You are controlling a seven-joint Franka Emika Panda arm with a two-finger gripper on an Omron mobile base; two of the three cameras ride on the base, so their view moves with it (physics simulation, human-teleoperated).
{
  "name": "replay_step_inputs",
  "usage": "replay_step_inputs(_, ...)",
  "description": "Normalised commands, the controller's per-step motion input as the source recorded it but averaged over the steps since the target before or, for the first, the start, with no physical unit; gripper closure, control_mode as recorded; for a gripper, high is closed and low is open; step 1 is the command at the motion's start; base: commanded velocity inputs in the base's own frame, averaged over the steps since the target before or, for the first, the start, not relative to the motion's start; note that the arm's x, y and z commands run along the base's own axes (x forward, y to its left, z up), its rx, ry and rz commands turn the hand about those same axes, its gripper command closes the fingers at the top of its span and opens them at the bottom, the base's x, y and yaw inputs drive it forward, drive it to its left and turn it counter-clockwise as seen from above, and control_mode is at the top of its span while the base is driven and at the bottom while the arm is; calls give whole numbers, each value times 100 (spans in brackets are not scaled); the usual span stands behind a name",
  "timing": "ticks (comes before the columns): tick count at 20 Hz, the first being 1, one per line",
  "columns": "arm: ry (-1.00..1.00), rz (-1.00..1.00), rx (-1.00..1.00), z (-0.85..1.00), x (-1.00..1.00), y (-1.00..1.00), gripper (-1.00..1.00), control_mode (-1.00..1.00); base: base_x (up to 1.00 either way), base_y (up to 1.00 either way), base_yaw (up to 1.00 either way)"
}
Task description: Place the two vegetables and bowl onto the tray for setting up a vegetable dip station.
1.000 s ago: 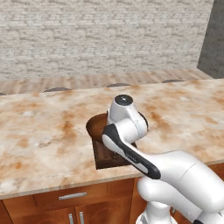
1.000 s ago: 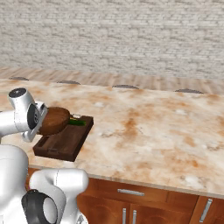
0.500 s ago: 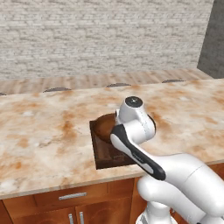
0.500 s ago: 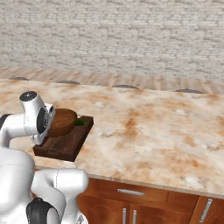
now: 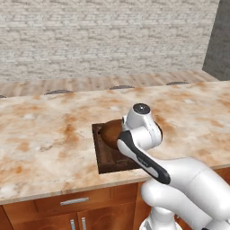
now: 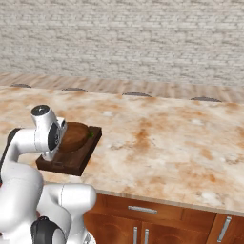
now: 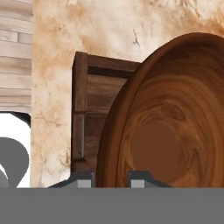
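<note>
white rounded arm (image 5: 179,179), dark joints

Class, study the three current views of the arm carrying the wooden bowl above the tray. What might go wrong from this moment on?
1. The pincer pinches only the rim of the bowl, which hangs tilted; it might slip or swing out.
2. The bowl looks about as wide as the tray, so it may come down on the raised rim and rock.
3. A green vegetable peeks out at the tray's far end; the bowl could press on it or nudge it off.
</note>
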Motion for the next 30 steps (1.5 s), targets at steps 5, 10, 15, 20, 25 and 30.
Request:
replay_step_inputs(5, 0, 0, 0, -24, 17, 0, 100, -100, 0, 0, 0)
replay_step_inputs(10, 0, 0, 0, -26, 15, 0, 100, -100, 0, 0, 0)
replay_step_inputs(15, 0, 0, 0, -26, 12, 0, 100, -100, 0, 0, 0)
replay_step_inputs(20, 0, 0, 0, -16, 6, 0, 100, -100, 0, 0, 0)
replay_step_inputs(25, 0, 0, 0, 0, 0, 0, -100, -100, 0, 0, 0)
replay_step_inputs(30, 0, 0, 0, 21, 0, -2, -100, -100, 0, 0, 0)
